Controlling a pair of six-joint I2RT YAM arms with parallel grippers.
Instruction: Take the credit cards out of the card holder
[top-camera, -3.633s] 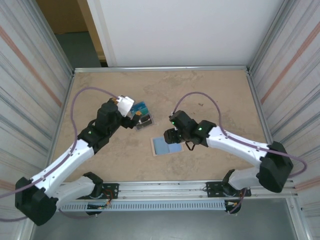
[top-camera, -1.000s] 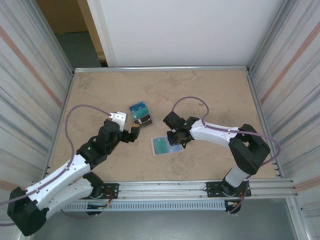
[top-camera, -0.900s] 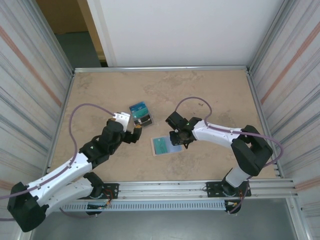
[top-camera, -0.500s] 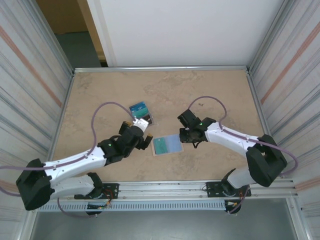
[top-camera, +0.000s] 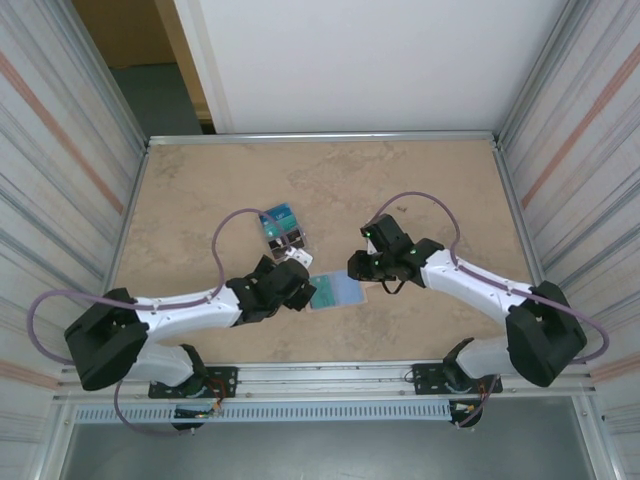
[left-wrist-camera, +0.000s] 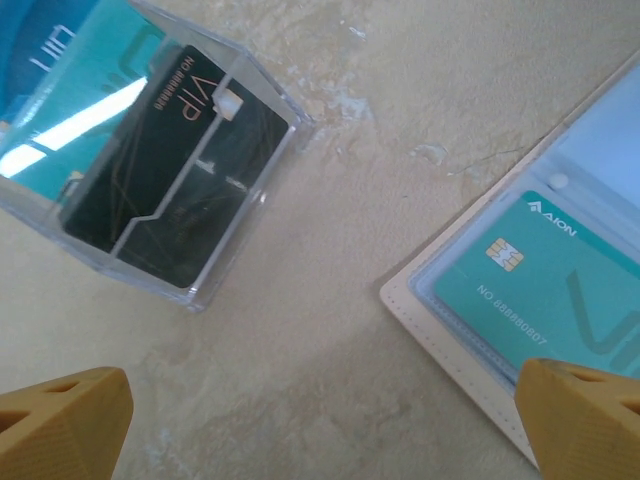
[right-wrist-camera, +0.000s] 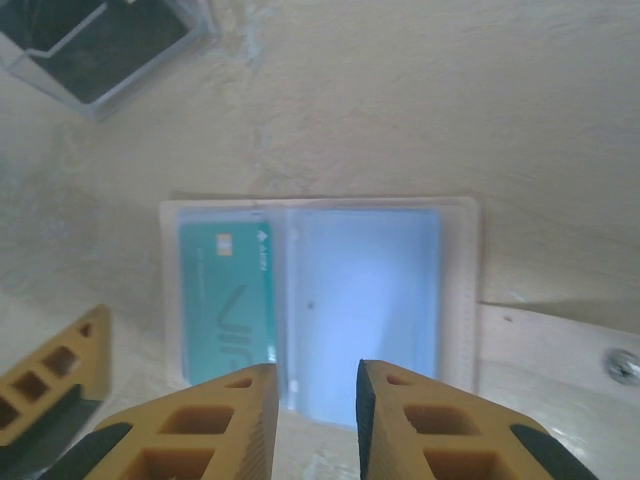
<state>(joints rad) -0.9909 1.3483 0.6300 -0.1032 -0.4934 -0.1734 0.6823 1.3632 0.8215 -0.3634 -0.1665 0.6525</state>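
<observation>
The card holder lies spread open and flat on the table, pale blue lining up, directly ahead of the right gripper, whose fingers stand only a narrow gap apart with nothing visible between them; their tips hover over the holder's near edge, though whether they touch it cannot be told. One teal card sits in the pocket on the side away from the snap tab, while the pocket in front of the right fingers looks empty. The left gripper is spread wide and holds nothing. The holder's corner with the teal card lies just ahead of one of its fingers, and a clear box holding a black card lies ahead of the other, apart from the holder. The step in hand appears to be the approach to the last card, with the holder already opened. The next move probably calls for one hand to pin the holder's bare half down while the other gets a fingertip onto the teal card's exposed edge and slides it out of its sleeve. The card lies flush under clear plastic, so a shallow angle seems needed, otherwise the whole holder may drag along.
</observation>
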